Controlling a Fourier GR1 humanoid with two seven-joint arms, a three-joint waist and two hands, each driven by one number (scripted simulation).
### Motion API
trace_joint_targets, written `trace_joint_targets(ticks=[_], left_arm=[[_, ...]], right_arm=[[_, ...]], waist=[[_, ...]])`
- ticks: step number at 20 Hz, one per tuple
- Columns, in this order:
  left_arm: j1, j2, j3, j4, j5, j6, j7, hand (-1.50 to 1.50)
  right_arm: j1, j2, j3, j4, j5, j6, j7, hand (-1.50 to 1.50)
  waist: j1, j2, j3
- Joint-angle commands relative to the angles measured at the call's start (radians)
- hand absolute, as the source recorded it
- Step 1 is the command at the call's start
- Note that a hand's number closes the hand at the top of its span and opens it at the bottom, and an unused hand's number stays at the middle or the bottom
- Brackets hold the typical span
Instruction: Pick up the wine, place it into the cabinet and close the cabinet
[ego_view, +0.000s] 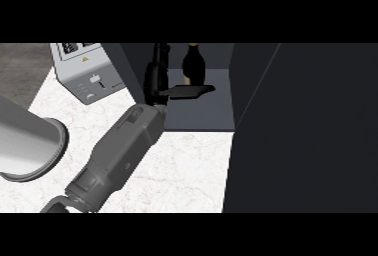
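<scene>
A dark wine bottle (193, 60) stands upright at the back of the open cabinet, on its grey shelf (203, 112). My left hand (156, 80) reaches into the cabinet along its left wall. Its fingers point forward and its thumb (188, 91) sticks out to the right, just in front of the bottle's base. The hand is open and holds nothing. The cabinet door (303, 130) is a large dark panel swung open on the right. My right hand does not show.
A white appliance (92, 70) with a label stands at the back left, beside the cabinet. A large metal cylinder (26, 145) lies at the left edge. The marble counter (184, 170) stretches in front of the cabinet.
</scene>
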Motion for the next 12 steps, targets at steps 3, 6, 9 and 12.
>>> trace_joint_targets(ticks=[3, 6, 9, 12], left_arm=[[0.151, 0.009, -0.062, -0.24, -0.03, 0.058, 0.071, -1.5], [0.246, 0.034, -0.106, -0.39, -0.029, 0.025, 0.12, -1.5], [0.359, 0.036, -0.141, -0.516, -0.042, 0.058, 0.118, -1.5], [0.442, 0.036, -0.206, -0.687, -0.072, 0.141, 0.186, -1.5]], right_arm=[[0.056, -0.011, 0.024, -0.208, -0.053, -0.016, 0.079, -1.5], [0.054, -0.01, 0.03, -0.194, -0.038, -0.031, 0.085, -1.5], [0.066, -0.012, 0.067, -0.232, -0.022, -0.035, 0.094, -1.5], [0.09, -0.033, 0.034, -0.207, -0.049, -0.012, 0.048, -1.5]], waist=[[0.007, -0.003, 0.0], [0.015, -0.006, 0.0], [0.007, -0.005, -0.001], [0.001, -0.003, 0.0]])
